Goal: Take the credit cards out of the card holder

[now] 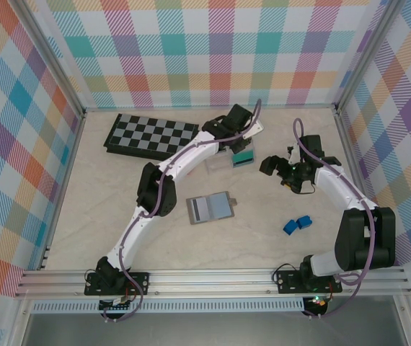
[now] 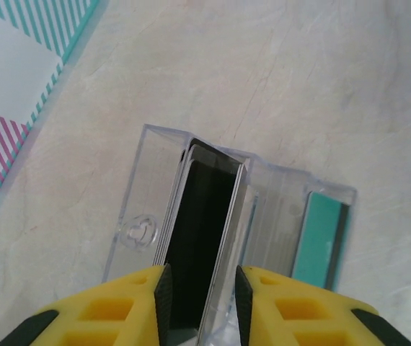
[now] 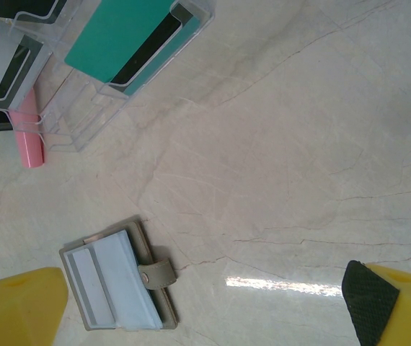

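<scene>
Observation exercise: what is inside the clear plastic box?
A teal card in one slot, a black card in another between the left gripper's fingers; its near end is hidden.

Light falls bright and even from overhead, leaving only faint, soft shadows on the pale marble-patterned tabletop (image 1: 263, 238) beneath the arms. Between the fingers of the right gripper (image 3: 204, 288), nearer its dark-padded fingertip (image 3: 368, 295), a white streak of glare lies on that surface. Both wrist views render the yellow fingers soft and out of focus. Just ahead of the left gripper (image 2: 202, 292), the clear plastic box (image 2: 140, 216) carries pale reflections, possibly washing out its walls.
</scene>
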